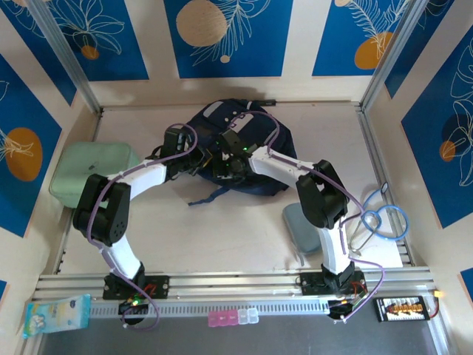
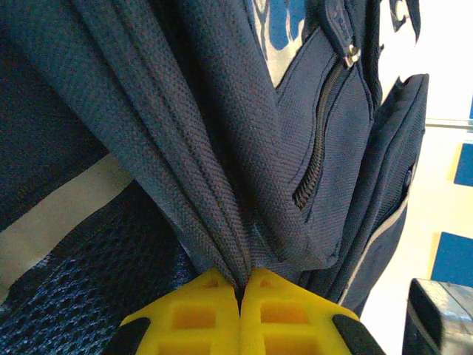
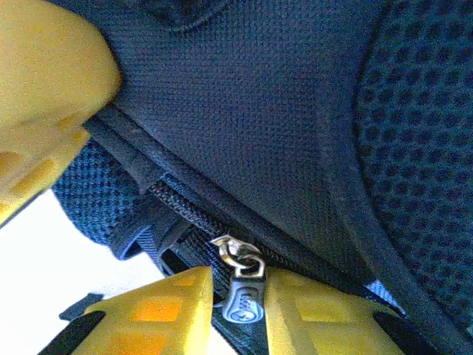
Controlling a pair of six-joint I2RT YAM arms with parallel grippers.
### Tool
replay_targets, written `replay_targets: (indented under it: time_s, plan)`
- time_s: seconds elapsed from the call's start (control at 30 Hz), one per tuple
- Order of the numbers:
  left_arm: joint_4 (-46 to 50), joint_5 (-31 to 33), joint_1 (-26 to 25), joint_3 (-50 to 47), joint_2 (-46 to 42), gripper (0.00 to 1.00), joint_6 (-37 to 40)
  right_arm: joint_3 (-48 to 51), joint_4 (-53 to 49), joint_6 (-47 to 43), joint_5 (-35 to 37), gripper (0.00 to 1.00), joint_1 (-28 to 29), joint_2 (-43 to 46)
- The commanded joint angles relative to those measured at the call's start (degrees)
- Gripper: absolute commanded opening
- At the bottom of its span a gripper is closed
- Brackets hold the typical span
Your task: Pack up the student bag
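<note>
Yellow left claw point(image 2: 240, 287) tight on creased, dark navy student bag point(image 2: 185, 111) fabric

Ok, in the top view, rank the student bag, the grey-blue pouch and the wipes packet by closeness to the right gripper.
1. student bag, directly under the right gripper, centre back.
2. grey-blue pouch, near right.
3. wipes packet, near-left corner.

Hidden or unclear around the student bag point(image 1: 207, 122)

My right arm point(image 1: 321, 200) covers part of the grey-blue pouch point(image 1: 295, 229), and my left arm point(image 1: 103, 211) a corner of the mint-green case point(image 1: 92, 170). At my right wrist one finger point(image 3: 44, 89) is a yellow blur, and the zipper pull point(image 3: 244, 299) bears a logo too small to read.
</note>
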State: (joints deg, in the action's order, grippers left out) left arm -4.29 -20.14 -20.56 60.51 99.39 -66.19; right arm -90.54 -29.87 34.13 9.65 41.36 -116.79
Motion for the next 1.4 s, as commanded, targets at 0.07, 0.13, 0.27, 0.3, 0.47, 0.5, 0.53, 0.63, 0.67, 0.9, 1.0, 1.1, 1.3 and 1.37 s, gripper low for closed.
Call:
replay_targets:
  time_s: [0.07,0.13,0.27,0.3,0.47,0.5,0.53,0.63,0.67,0.9,1.0,1.1,1.3,1.37]
  plan:
    - [-0.5,-1.9,-1.1,0.7,-1.6,0.0,0.6,-1.4,0.2,0.0,4.4,0.13,-0.2,-1.3]
    - [0.4,-1.5,-1.0,1.2,-1.5,0.0,1.3,-0.8,-0.6,0.0,4.4,0.09,-0.4,-0.5]
    - [1.4,-1.2,0.0,1.9,-1.2,0.0,2.1,1.7,-2.1,0.2,4.6,0.08,-0.8,2.1]
    - [1.4,-1.2,0.4,1.9,-1.2,0.0,2.1,2.2,-2.9,0.3,4.9,0.08,-0.9,2.9]
    - [0.8,-1.6,3.1,1.1,-1.2,0.0,1.9,5.1,-7.2,0.1,8.1,0.1,-0.9,6.5]
    - [0.2,-2.0,3.6,0.7,-1.1,0.0,1.6,5.8,-8.3,0.1,9.3,0.1,-0.9,7.1]
    - [-0.1,-2.2,4.0,0.4,-1.0,0.0,1.4,6.4,-9.1,-0.1,10.4,0.1,-1.1,7.4]
    - [-0.8,-3.0,4.7,-0.2,-0.5,0.0,0.9,7.7,-11.0,-0.8,13.5,0.11,-1.1,8.0]
    - [-1.0,-3.2,4.8,-0.3,-0.5,0.0,0.8,7.9,-11.5,-1.0,14.1,0.11,-1.1,7.9]
    - [-2.2,-3.8,4.7,-0.5,-0.4,0.0,-0.1,8.0,-5.0,-4.4,1.5,0.3,-1.4,9.0]
    - [-2.1,-4.0,4.7,-0.5,-0.6,0.0,-0.2,6.9,-5.0,-1.9,1.3,0.39,-1.5,8.0]
    - [-1.9,-4.1,4.8,-0.6,-0.8,0.0,-0.2,6.9,-5.5,1.3,0.8,0.4,-2.3,7.2]
    - [-2.6,-4.5,4.7,-0.8,-0.8,0.0,-0.5,9.6,1.7,3.1,-6.6,0.4,-4.0,7.3]
    - [-2.7,-4.5,4.7,-0.8,-0.8,0.0,-0.6,9.2,2.7,3.0,-7.4,0.41,-4.4,6.8]
